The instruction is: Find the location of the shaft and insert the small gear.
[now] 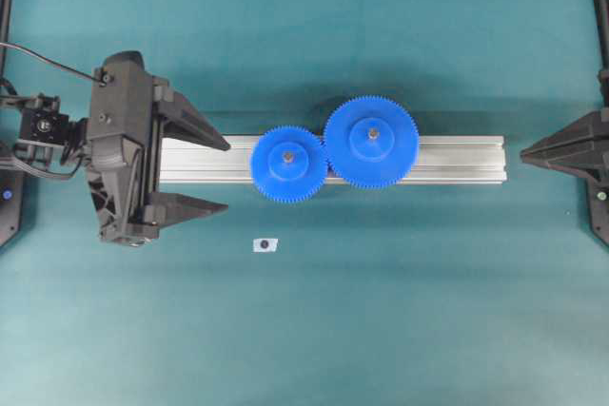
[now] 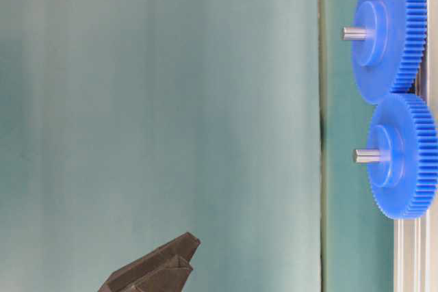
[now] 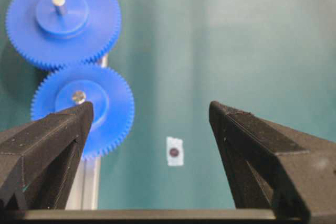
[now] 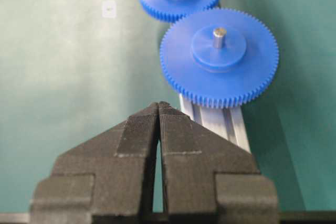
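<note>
The left tool (image 1: 214, 175) stands with its fingers spread wide and empty, straddling the end of the aluminium rail (image 1: 457, 160) on the green bench (image 1: 381, 330). Straight ahead of it along the rail's long axis lies the small gear (image 1: 288, 164), already seated flat on the rail with the shaft (image 1: 287, 154) poking up through its hub, its teeth meshed against the larger gear (image 1: 371, 141) just beyond. The left tool is clearly the nearer; the right tool (image 1: 525, 152), fingers pressed together and holding nothing, waits off the far end of the rail, with the larger gear between it and the small one. To the near side of the rail a small white tag with a dark dot (image 1: 265, 245) lies alone on the bench. Judging from how things lie, the insertion looks complete, and nothing blocks a retreat.
</note>
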